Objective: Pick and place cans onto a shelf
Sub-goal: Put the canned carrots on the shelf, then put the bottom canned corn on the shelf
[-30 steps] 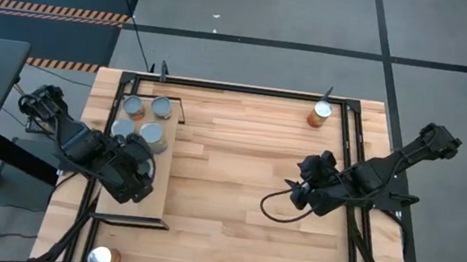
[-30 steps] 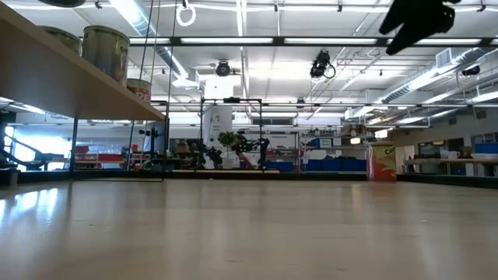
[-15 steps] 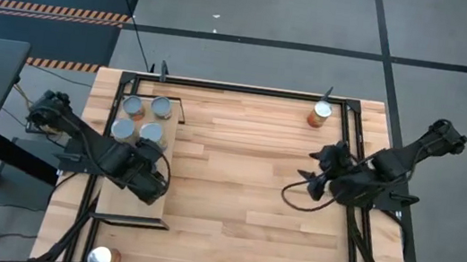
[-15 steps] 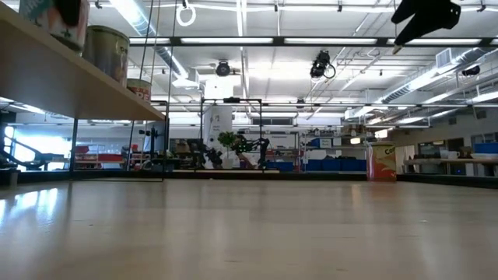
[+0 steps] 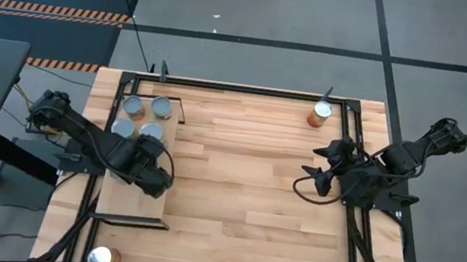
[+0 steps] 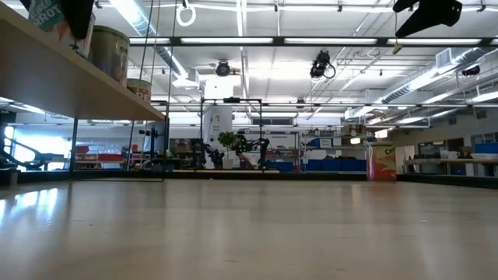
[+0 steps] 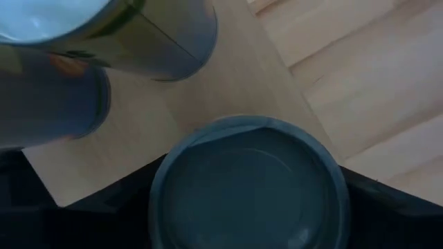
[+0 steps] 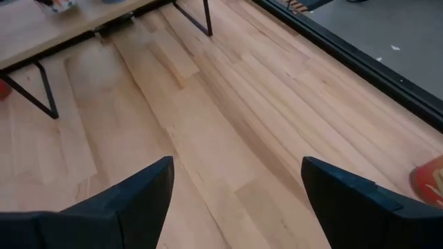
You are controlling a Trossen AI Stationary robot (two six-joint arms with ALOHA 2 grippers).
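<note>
Since a second ago my left jaws (image 5: 153,177) have come down to the shelf (image 5: 156,202) beside the stored cans, and my right arm has pulled back to the counter's (image 5: 245,178) right edge. Left jaws are letting go of a can (image 7: 246,183), upright, right beside the four cans (image 5: 145,119) already on the shelf. That tight gap is what I watch: two neighbours stand just beside it. Right jaws (image 5: 313,179) hang apart, empty, above the counter. One can (image 5: 319,115) waits at the far right corner, nearer my right arm; another (image 5: 103,260) sits at the near left corner.
</note>
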